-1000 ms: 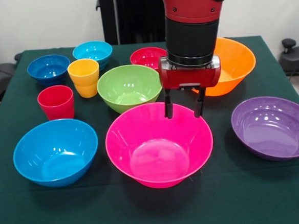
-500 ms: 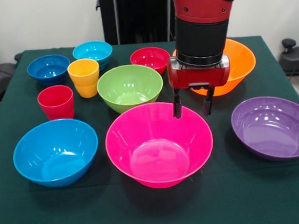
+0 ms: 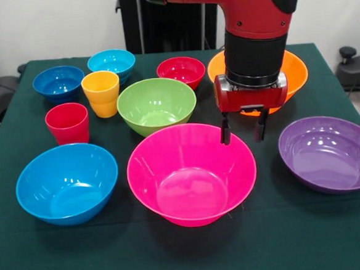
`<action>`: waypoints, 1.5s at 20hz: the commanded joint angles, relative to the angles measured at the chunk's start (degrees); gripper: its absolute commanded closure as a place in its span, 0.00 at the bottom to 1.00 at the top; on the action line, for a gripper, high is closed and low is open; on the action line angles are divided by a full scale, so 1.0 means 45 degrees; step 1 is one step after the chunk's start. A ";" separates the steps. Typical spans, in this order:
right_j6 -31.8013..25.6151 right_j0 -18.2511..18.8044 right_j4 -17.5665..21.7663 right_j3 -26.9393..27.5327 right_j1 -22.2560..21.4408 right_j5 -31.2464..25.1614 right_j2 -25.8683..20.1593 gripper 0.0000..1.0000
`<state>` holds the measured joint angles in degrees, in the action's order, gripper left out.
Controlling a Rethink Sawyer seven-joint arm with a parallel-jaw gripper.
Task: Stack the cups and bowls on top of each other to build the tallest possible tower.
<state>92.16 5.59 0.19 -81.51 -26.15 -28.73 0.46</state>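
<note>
The gripper [image 3: 243,132] hangs straight down with its two dark fingers [image 3: 225,133] spread apart and nothing between them, their tips low over the table. It sits over the gap between three large bowls: the pink bowl [image 3: 191,174] lies just to its left and nearer, with the left finger at that bowl's far right rim; the orange bowl [image 3: 290,71] lies just behind it, partly hidden by the wrist; the purple bowl [image 3: 329,153] sits to its right, a little apart. Whether a finger touches the pink rim cannot be told from this angle. That rim looks like the nearest thing to take hold of, and the line between the fingers runs left to right, roughly across it, so a small shift left might put one finger inside the wall and one outside. Every bowl stands upright, mouth up, and being round has no long axis to line up with. Two yellow cups are stacked, one inside the other. The green bowl [image 3: 156,105] stands far left of the gripper, the small red bowl [image 3: 180,70] beyond it, and the blue bowl [image 3: 67,183] at near left. The yellow cups [image 3: 101,93] and red cup [image 3: 67,123] stand upright, tall axis vertical, well to the left, with the dark blue bowl [image 3: 58,82] and light blue bowl [image 3: 111,63] at far left.
</note>
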 commanded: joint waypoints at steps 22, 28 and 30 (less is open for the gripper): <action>0.1518 0.0006 0.0217 -0.0477 0.1274 0.1020 -0.0850 0.00; 0.1322 -0.0040 0.0308 -0.0363 0.1311 0.0786 -0.0846 1.00; 0.1446 -0.0133 0.0299 -0.0363 0.1298 0.0812 -0.0736 1.00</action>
<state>92.16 5.81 0.15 -81.62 -22.73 -26.97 0.64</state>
